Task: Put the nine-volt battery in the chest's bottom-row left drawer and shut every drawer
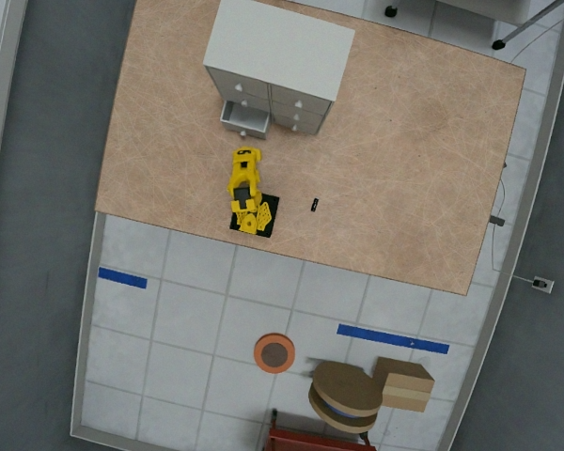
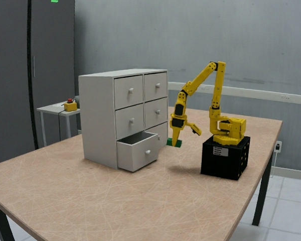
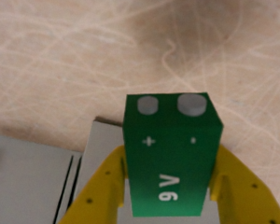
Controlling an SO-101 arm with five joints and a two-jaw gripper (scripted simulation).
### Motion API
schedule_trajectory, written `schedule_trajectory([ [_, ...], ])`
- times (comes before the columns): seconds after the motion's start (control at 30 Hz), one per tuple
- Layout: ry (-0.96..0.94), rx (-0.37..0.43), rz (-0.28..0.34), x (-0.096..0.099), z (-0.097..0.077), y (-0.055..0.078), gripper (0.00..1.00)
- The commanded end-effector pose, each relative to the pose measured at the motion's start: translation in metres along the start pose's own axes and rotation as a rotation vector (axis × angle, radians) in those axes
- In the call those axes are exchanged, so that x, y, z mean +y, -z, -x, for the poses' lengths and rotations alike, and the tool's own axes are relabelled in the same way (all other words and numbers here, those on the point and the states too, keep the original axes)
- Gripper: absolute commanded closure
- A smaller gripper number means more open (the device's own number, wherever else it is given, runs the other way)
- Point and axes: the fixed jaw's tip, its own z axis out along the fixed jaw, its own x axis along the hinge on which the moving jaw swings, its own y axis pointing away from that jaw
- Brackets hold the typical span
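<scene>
The green nine-volt battery [image 2: 178,143] [image 3: 170,149] is held between the fingers of my gripper [image 2: 174,141] [image 3: 167,179], which is shut on it. In the wrist view its terminals point towards the top of the picture. The arm hides it in the top view. The grey chest [image 1: 277,48] [image 2: 97,116] has two columns of three drawers. Its bottom left drawer [image 1: 256,132] [image 2: 137,158] is pulled out, and the visible part of its inside is empty. The other drawers look shut. The gripper and battery are in front of the open drawer, above the table and outside the drawer.
A small black piece with pale marks [image 1: 314,204] lies on the table [image 1: 394,169] [image 2: 106,202], to the right of the arm's base in the top view. The arm stands on a black box [image 2: 217,165] near the table's edge. Part of the grey furniture shows low in the wrist view.
</scene>
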Motion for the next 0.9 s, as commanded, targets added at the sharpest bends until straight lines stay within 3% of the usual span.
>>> schedule_trajectory([
  [0.0, 0.004, 0.057, 0.001, 0.001, -0.002, 0.008, 1.00],
  [0.13, 0.004, 0.100, 0.003, 0.001, -0.002, 0.014, 1.00],
  [0.3, 0.004, 0.100, 0.003, 0.001, -0.002, 0.014, 1.00],
  [0.7, 0.002, 0.231, 0.006, 0.001, -0.006, 0.033, 1.00],
  [0.87, 0.002, 0.231, 0.006, 0.001, -0.006, 0.033, 1.00],
])
